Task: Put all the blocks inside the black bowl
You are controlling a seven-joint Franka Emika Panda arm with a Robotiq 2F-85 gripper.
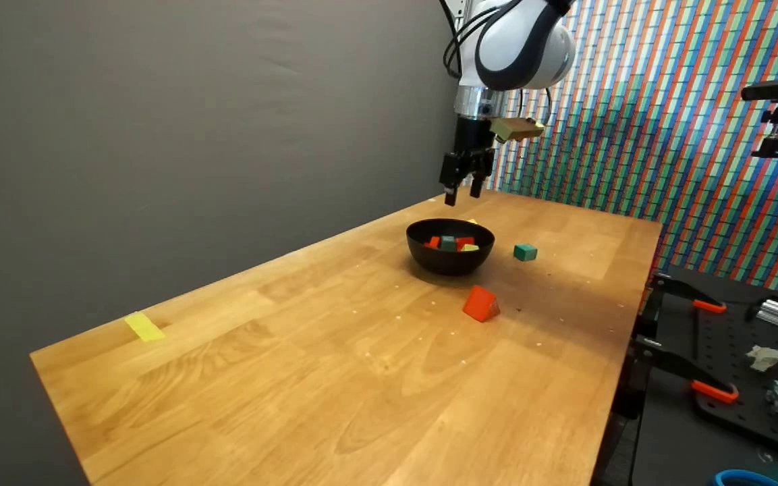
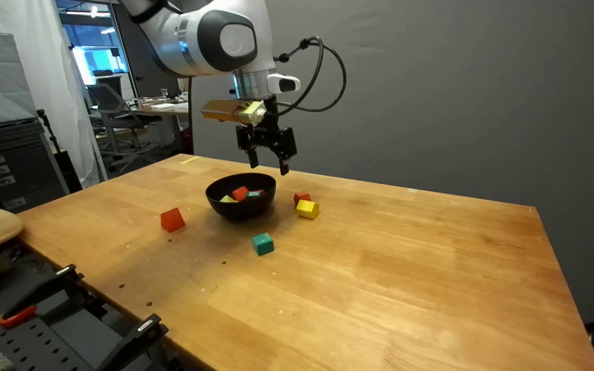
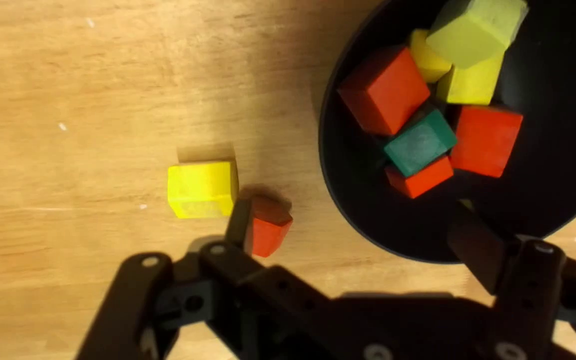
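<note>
Robot gripper [image 3: 355,225], spread wide & gripping nothing, hangs above the table [image 2: 405,283] near the black bowl [image 2: 242,212]. Job looks over half done: approx. 7 blocks [image 3: 420,142], red, green & yellow, sit inside; 4 are left on the table, i.e. yellow block [image 3: 200,190] & red block [image 3: 271,230] close together, plus green block [image 2: 263,244] & lone red block [image 2: 172,220], each on its own.

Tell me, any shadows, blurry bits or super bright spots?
In both exterior views, the black bowl casts a soft shadow; in an exterior view, a background patch glows nearly white; in the wrist view, the yellow block on the table has a shadow, and the gripper looks slightly blurry.
</note>
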